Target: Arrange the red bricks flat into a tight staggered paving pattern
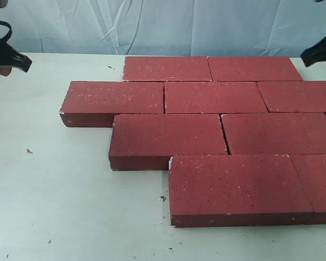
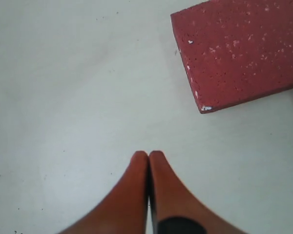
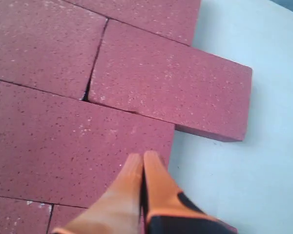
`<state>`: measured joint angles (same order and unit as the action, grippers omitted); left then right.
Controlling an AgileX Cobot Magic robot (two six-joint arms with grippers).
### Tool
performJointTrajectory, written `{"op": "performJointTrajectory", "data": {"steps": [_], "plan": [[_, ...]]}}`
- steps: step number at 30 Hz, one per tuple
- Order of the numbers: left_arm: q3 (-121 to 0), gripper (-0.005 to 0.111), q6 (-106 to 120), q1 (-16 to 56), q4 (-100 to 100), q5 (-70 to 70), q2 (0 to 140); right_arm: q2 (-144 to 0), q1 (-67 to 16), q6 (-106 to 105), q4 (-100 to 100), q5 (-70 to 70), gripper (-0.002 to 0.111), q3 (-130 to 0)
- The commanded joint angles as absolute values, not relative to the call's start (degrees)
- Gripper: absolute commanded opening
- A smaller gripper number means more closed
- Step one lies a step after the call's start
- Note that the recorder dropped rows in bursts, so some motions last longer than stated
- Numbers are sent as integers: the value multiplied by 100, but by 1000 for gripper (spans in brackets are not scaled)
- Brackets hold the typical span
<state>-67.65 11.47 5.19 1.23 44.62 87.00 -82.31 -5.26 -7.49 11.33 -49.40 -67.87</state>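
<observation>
Several dark-red bricks (image 1: 214, 97) lie flat on the white table in four staggered rows, edges touching; the front row's left brick (image 1: 233, 185) is nearest. My left gripper (image 1: 8, 57) hovers at the far left edge, away from the bricks. In the left wrist view this gripper (image 2: 148, 154) is shut and empty over bare table, with one brick corner (image 2: 239, 48) ahead. My right gripper (image 1: 318, 54) hangs at the far right edge. In the right wrist view it (image 3: 143, 156) is shut and empty above the bricks (image 3: 168, 80), near their outer edge.
White table (image 1: 54, 190) with small red crumbs (image 1: 29, 151) on the left and front. A pale blue cloth backdrop (image 1: 152, 27) hangs behind the table.
</observation>
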Motion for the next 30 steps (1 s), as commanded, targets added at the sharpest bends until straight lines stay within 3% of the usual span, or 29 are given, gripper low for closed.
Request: {"op": "performJointTrajectory", "data": {"steps": [1,17,30], "plan": [[-6121,0,1090,520,-65,3711,7993,-7471,-175,-537,1048,-4120,-1,-6009],[-4453,0,1090,531,-460,1428,6023,-4544,-175,-528,410,-1262,-1,-3590],[-3389,0,1090,531,-885,681,3990,-2073,-175,-541,410,-203,-1,-2375]]}}
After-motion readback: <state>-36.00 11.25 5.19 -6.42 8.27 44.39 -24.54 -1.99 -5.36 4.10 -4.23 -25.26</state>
